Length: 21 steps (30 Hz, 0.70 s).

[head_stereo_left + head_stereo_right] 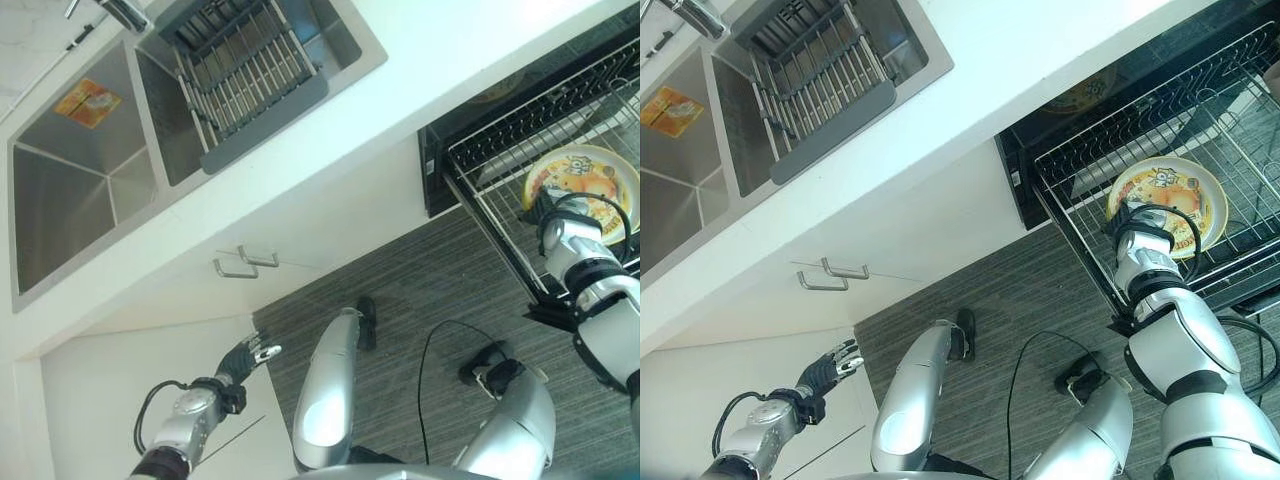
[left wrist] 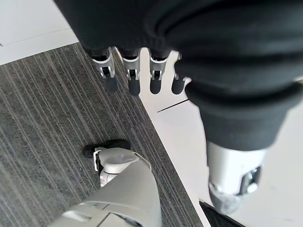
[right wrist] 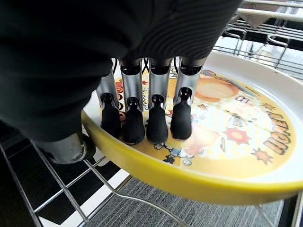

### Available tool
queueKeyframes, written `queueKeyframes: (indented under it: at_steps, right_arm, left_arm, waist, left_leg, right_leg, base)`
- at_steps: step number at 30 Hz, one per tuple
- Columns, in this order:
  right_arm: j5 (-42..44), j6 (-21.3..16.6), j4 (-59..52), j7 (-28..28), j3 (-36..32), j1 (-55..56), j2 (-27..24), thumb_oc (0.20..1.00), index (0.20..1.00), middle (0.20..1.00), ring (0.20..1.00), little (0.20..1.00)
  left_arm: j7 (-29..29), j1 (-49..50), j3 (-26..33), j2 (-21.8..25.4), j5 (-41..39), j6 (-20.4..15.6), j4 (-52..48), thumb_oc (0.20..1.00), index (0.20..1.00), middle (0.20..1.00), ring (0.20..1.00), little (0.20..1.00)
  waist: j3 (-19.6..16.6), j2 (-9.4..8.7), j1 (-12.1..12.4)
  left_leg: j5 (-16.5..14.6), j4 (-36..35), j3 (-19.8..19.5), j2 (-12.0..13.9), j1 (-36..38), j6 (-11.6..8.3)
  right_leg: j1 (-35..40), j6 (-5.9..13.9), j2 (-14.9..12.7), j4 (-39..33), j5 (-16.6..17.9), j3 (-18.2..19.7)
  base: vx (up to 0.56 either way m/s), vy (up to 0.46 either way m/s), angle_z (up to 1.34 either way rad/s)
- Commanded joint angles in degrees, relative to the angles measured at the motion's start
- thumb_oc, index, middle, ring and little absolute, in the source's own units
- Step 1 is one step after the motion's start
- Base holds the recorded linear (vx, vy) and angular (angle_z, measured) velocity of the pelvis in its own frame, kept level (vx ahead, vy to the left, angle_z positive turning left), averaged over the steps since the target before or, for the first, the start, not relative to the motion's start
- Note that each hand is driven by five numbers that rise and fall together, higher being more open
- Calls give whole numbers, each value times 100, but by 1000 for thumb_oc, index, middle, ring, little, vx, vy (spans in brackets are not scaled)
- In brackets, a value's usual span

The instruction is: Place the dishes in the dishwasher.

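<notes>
Starting at the left, the stainless double sink is sunk into the white desk, with a wire drying rack resting across its right basin. Below it, in front of the white cabinet doors, the left robot hand hangs idle with its fingers straight and relaxed, holding nothing. Further right, the dishwasher's wire rack is pulled out over the grey floor. The yellow cartoon plate is held just above that rack, and the right robot hand pinches its near rim, fingertips pressed on the printed face and the thumb tucked under the edge. The plate appears not yet lowered onto the wires, so the step in hand is probably the lowering and release. Doing it well likely means checking that the plate rests steadily on the wires, then spreading the fingers gently and lifting straight away so the rim is not dragged along.
</notes>
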Motion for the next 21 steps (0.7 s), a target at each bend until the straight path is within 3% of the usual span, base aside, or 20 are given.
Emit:
queueKeyframes:
  at_steps: [1,4,8,13,14,18,21]
  right_arm:
    - [814,223,260,-311,-328,-558,-3,1000,1000,1000,1000,1000]
    - [1219,205,301,-420,-466,-572,21,1000,1000,1000,1000,1000]
    - [2432,67,175,-889,-929,-592,7,1000,1000,1000,1000,1000]
    - [3355,-186,-589,-1015,-1238,-519,-238,1000,1000,1000,1000,1000]
    - [3479,-98,-1162,-1073,-1329,-385,-371,1000,1000,1000,1000,1000]
    - [3369,473,-3497,-1098,-2107,704,-591,1000,1000,1000,1000,1000]
    - [3080,638,-4843,-812,-2736,1626,-560,1000,1000,1000,1000,1000]
  left_arm:
    - [96,12,97,214,-200,-23,142,1000,1000,1000,1000,1000]
    - [90,-16,75,186,-202,-34,183,1000,1000,1000,1000,1000]
    - [82,24,13,147,-239,-131,248,1000,1000,1000,1000,1000]
    - [144,304,64,216,-255,-93,-25,1000,1000,1000,1000,1000]
    - [174,453,120,240,-252,-112,-173,1000,1000,1000,1000,1000]
    - [364,1041,376,179,40,-145,-629,1000,1000,1000,1000,1000]
    - [588,1339,519,62,362,-56,-735,1000,1000,1000,1000,1000]
  waist:
    - [119,-19,96]
    - [120,-20,85]
    - [131,-56,40]
    - [116,-181,-55]
    - [103,-227,-106]
    - [71,-393,-276]
    - [39,-523,-405]
  left_leg:
    - [124,-263,-210,-35,-263,-87]
    - [136,-273,-216,-34,-264,-98]
    - [190,-347,-214,-18,-172,-130]
    - [328,-588,-186,35,92,-180]
    - [539,-788,-163,46,153,-150]
    - [734,-1182,-104,87,511,-191]
    - [856,-1460,-40,121,780,-207]
  right_leg:
    - [-5,698,-380,529,-335,-17]
    - [-9,696,-363,538,-341,-7]
    - [98,693,-272,476,-341,-10]
    - [351,694,-68,261,-295,1]
    - [412,613,32,78,-150,-44]
    - [747,625,320,-345,-52,23]
    - [994,625,510,-698,51,69]
  base:
    - [0,0,0]
    - [5,12,1]
    - [41,44,-1]
    - [62,46,-5]
    - [29,52,-8]
    - [78,50,-11]
    - [82,51,-16]
